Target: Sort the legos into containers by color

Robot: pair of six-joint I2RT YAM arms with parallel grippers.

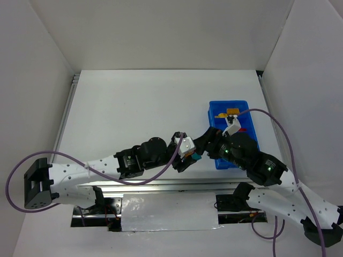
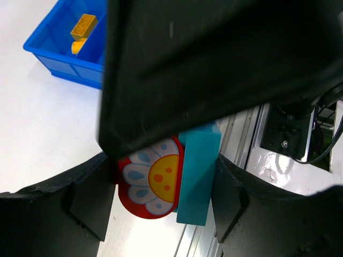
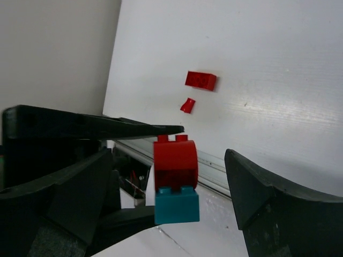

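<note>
My left gripper (image 1: 188, 154) (image 2: 163, 187) is shut on a red rounded piece with a flower print (image 2: 153, 179) joined to a cyan brick (image 2: 198, 176). It holds them above the table's front edge. In the right wrist view the red piece (image 3: 176, 155) sits stacked on the cyan brick (image 3: 177, 206). My right gripper (image 1: 205, 143) (image 3: 169, 160) is open, with one jaw on each side of the stack and not touching it. The blue tray (image 1: 228, 103) (image 2: 59, 59) holds yellow bricks (image 2: 84, 25) in a far compartment.
Two loose red pieces (image 3: 201, 80) (image 3: 187, 105) lie on the white table. The metal rail at the table's front edge (image 2: 236, 139) runs just below the held stack. White walls enclose the table on three sides.
</note>
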